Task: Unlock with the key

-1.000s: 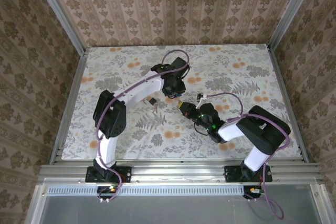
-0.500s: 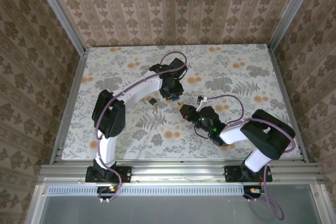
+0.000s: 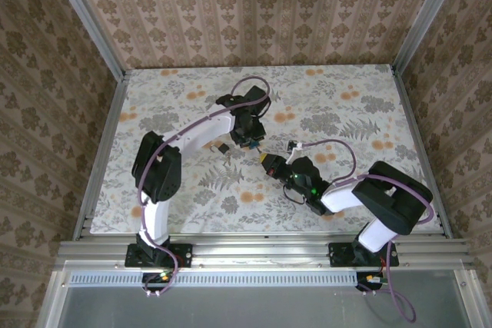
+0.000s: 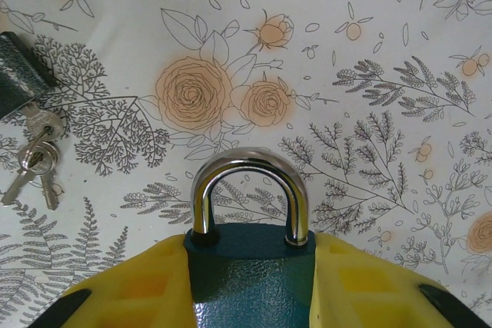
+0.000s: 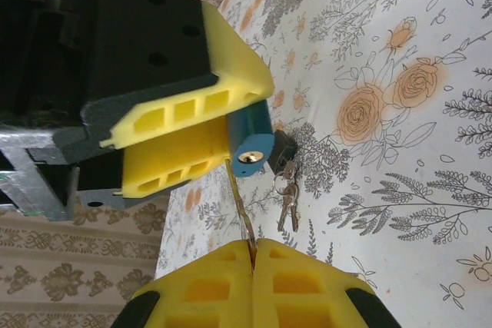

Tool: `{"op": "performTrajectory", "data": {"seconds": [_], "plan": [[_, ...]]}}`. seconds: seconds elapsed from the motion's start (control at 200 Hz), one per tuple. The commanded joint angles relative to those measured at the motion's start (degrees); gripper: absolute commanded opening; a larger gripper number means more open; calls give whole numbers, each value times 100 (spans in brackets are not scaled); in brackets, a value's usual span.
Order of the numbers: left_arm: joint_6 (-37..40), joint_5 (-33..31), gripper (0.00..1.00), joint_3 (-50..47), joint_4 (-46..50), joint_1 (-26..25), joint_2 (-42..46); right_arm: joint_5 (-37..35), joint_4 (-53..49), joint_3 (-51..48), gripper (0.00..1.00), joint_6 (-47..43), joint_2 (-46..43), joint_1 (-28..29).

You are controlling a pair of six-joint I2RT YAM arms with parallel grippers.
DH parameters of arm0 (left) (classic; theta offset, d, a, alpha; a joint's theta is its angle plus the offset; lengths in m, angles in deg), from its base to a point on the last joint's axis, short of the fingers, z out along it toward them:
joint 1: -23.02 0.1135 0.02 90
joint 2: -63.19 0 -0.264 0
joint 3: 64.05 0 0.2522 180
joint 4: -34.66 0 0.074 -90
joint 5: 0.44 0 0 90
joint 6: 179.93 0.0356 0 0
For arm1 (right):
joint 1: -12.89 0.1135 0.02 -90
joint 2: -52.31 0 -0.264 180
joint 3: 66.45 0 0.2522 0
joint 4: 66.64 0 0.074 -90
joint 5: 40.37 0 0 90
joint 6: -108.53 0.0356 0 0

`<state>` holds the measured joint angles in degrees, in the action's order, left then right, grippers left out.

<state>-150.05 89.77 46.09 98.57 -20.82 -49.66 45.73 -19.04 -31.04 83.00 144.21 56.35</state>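
Note:
My left gripper [image 4: 250,270] is shut on a small blue padlock [image 4: 250,282], its yellow fingers [image 4: 131,293] pressed against both sides of the body. The silver shackle [image 4: 247,165] sticks out, closed. In the right wrist view the padlock [image 5: 250,140] shows its brass keyhole end. My right gripper [image 5: 252,247] is shut on the key [image 5: 240,205]. Its thin blade points up at the padlock, with the tip just left of the keyhole beside the body's edge. In the top view the two grippers [image 3: 247,140] [image 3: 267,160] face each other at mid-table.
A dark squarish block [image 5: 283,147] with two small keys on a wire ring [image 5: 288,197] lies on the floral tablecloth just beyond the padlock. The same ring of keys [image 4: 34,163] lies at the left in the left wrist view. Walls enclose the table [image 3: 369,97] on three sides.
Both grippers have shifted slightly, staying tip to tip. The right arm's elbow has shifted a little to the right. Both grips are unchanged.

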Motion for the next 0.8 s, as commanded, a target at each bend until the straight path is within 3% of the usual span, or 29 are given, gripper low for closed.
{"op": "performTrajectory", "data": {"seconds": [0.0, 0.445, 0.795], "plan": [[-153, 2, 18, -21, -34, 75, 352, -302, 80, 94, 0, -61, 197, 59], [-576, 130, 19, -374, -431, 96, 620, -583, 868, 14, 0, -137, 588, 127], [-729, 108, 19, -516, -535, 110, 660, -823, 790, 5, 0, -270, 427, 265]]}}
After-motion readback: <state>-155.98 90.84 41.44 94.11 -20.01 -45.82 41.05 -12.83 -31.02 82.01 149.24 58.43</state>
